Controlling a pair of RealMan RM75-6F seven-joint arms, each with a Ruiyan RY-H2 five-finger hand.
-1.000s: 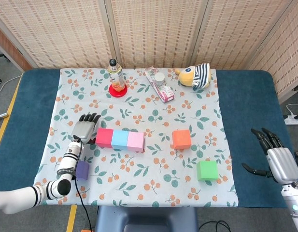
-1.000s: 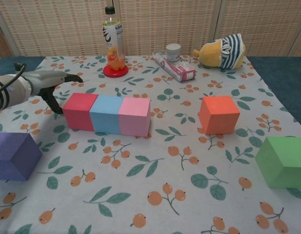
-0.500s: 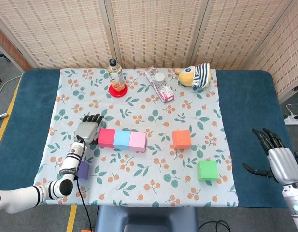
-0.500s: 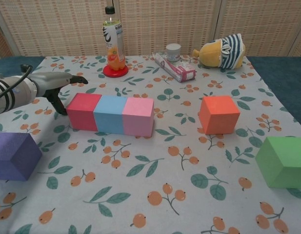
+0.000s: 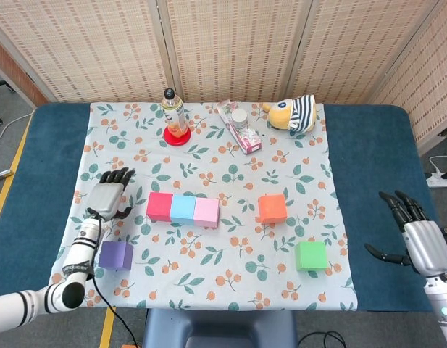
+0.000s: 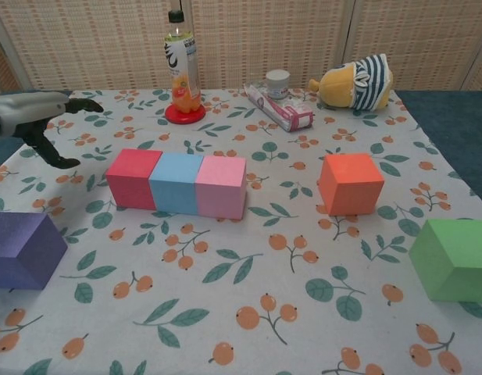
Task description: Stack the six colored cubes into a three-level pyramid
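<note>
With the red cube (image 5: 159, 206), blue cube (image 5: 182, 209) and pink cube (image 5: 206, 212) lying side by side and touching as a bottom row near the middle of the floral cloth (image 5: 209, 275), the step in hand looks to be fetching a cube for the second level; the purple cube (image 5: 117, 254) lies nearest the left hand (image 5: 107, 197), just in front of it toward the robot, so that seems the natural pick; a good grasp would take it from above on two opposite faces, lift it clear of the cloth, and set it down straddling the seam between red and blue without nudging the row out of line, since the three cubes are only butted together and could slide apart; the orange cube (image 5: 272, 208) stands apart to the right of the row and the green cube (image 5: 311, 255) nearer the front right edge, both better suited to the right hand (image 5: 415, 232); the left hand hovers left of the red cube, not touching it, fingers spread and holding nothing; the right hand waits well off to the side over the blue tabletop (image 5: 368, 145), fingers likewise splayed and empty; a bottle (image 5: 173, 114), a small packet (image 5: 239, 127) and a plush toy (image 5: 292, 114) sit along the far edge, away from the work.
</note>
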